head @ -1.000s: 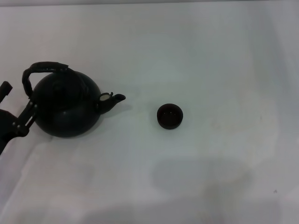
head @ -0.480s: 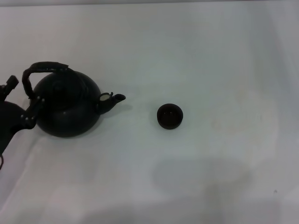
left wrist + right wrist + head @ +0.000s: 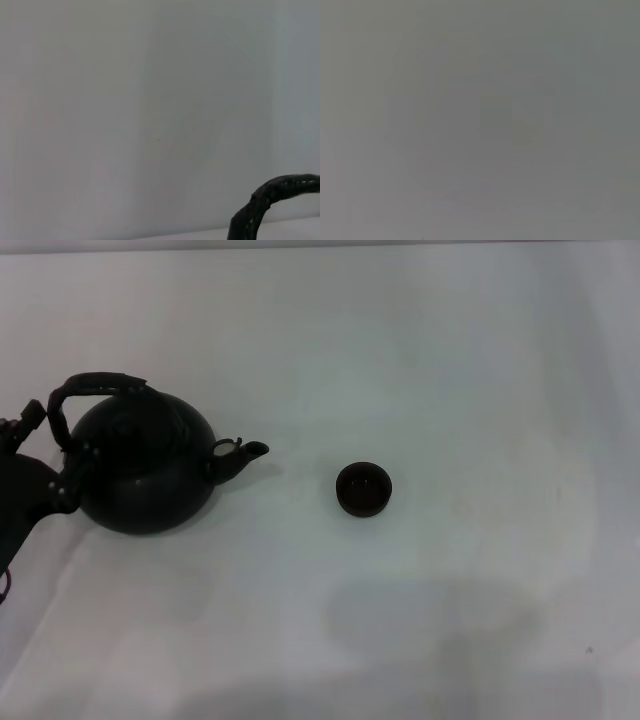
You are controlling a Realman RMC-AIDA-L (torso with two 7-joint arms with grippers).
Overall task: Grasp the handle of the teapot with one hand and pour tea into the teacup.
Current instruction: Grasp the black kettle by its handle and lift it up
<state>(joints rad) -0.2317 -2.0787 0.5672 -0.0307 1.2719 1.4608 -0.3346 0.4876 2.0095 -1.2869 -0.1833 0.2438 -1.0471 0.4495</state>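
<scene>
The black round teapot (image 3: 145, 468) stands at the left of the white table (image 3: 420, 360), spout pointing right. Its dark arched handle (image 3: 95, 385) rises over its top; a piece of the handle also shows in the left wrist view (image 3: 270, 197). The small dark teacup (image 3: 363, 488) stands upright to the right of the spout, apart from it. My left gripper (image 3: 52, 448) is at the left edge, open, with one finger (image 3: 32, 416) beyond the handle's left leg and the other finger (image 3: 72, 480) against the pot's left side. The right gripper is out of view.
The white table stretches to the right and front of the teacup. A faint shadow (image 3: 430, 615) lies on the table in front of the cup. The right wrist view shows only plain grey.
My left gripper has moved in toward the teapot, and its fingers now stand on either side of the handle's left leg. Teapot and teacup have not moved.
</scene>
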